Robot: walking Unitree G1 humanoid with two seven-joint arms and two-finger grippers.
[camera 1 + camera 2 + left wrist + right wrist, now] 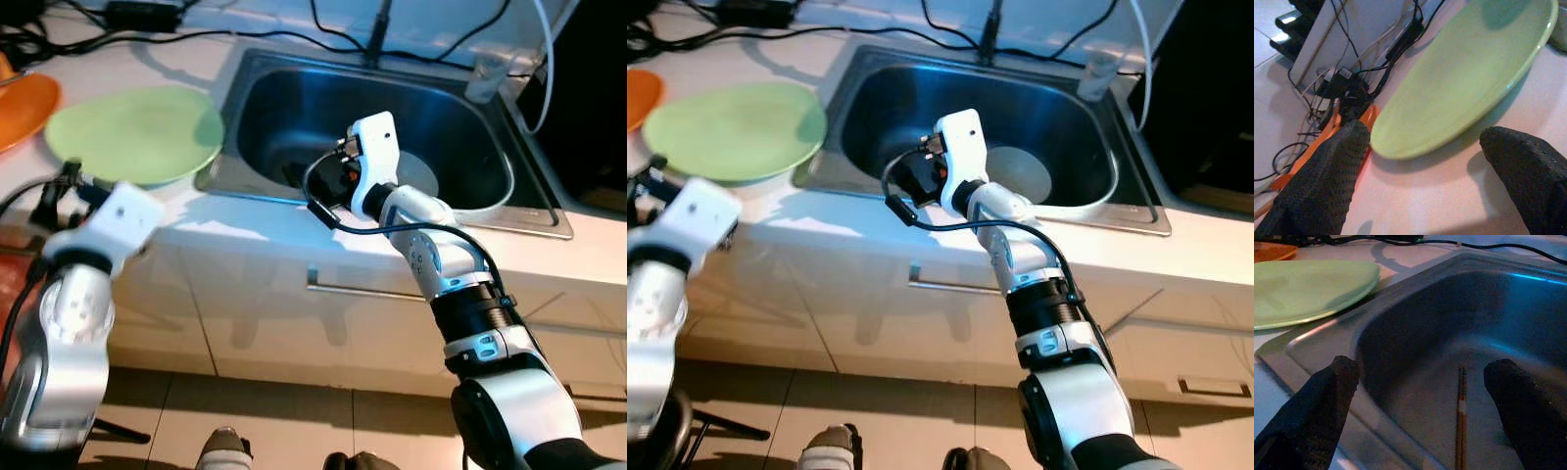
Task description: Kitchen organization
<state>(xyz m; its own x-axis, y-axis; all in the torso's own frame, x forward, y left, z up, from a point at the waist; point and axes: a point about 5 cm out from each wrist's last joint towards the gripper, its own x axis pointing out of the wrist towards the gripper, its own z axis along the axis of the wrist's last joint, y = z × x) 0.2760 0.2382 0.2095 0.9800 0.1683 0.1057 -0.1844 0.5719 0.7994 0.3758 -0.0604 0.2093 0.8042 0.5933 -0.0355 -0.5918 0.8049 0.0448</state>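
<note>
A light green plate [132, 132] lies on the white counter [245, 223], left of the steel sink [534, 223]. My left gripper [1425, 137] is open at the plate's near edge, both fingers short of the rim and nothing held. An orange plate [20, 108] lies just beyond the green one at the far left. My right gripper [1424, 368] hangs open over the sink's front left part. On the sink bottom below it lies a pair of brown chopsticks [1461, 421]. A round grey dish [419, 174] rests in the sink further right.
Black cables [196, 34] run along the back of the counter, and a power adapter sits among them. A clear glass [485, 78] stands behind the sink's right corner. White cabinet fronts with a bar handle [362, 292] are below the counter edge.
</note>
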